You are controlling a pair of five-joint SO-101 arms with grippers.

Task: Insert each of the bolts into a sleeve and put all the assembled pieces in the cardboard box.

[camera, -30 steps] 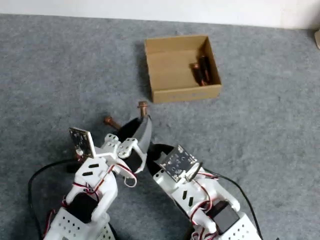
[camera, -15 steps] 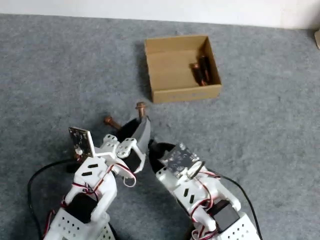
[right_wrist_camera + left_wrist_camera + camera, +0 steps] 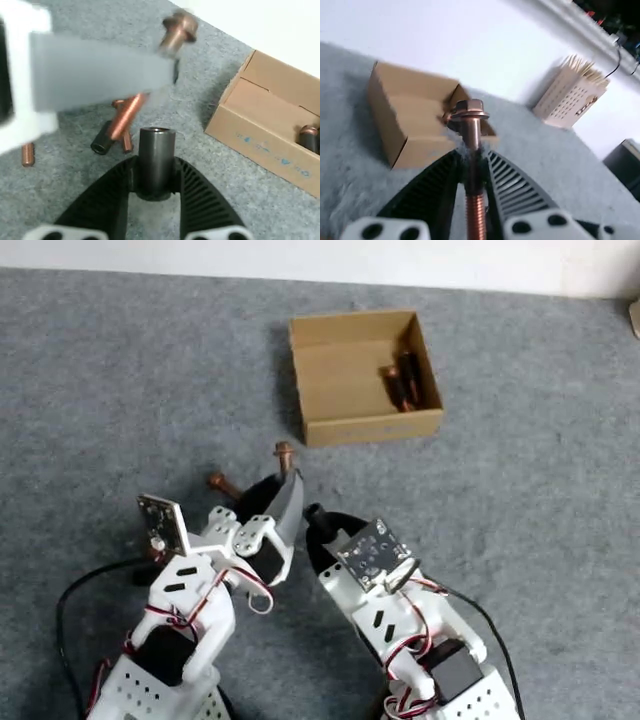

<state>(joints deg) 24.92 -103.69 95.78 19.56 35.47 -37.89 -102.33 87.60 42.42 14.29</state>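
Note:
My left gripper (image 3: 289,478) is shut on a copper bolt (image 3: 471,134), whose head (image 3: 284,451) points toward the cardboard box (image 3: 345,375). Just to its right, my right gripper (image 3: 315,527) is shut on a dark sleeve (image 3: 156,159), open end up. In the right wrist view the held bolt (image 3: 177,29) hangs tilted above and beyond the sleeve, apart from it. Assembled pieces (image 3: 404,380) lie in the box's right side. A loose bolt (image 3: 222,483) lies on the carpet left of the grippers.
Grey carpet covers the table. In the right wrist view, a black sleeve (image 3: 102,143) and another bolt (image 3: 28,154) lie on the carpet near the left arm. A pale block of sticks (image 3: 572,97) stands beyond the box against the white wall.
My right gripper has come out forward and to the right with the sleeve, now showing beside the left gripper. The left gripper and its bolt have barely moved.

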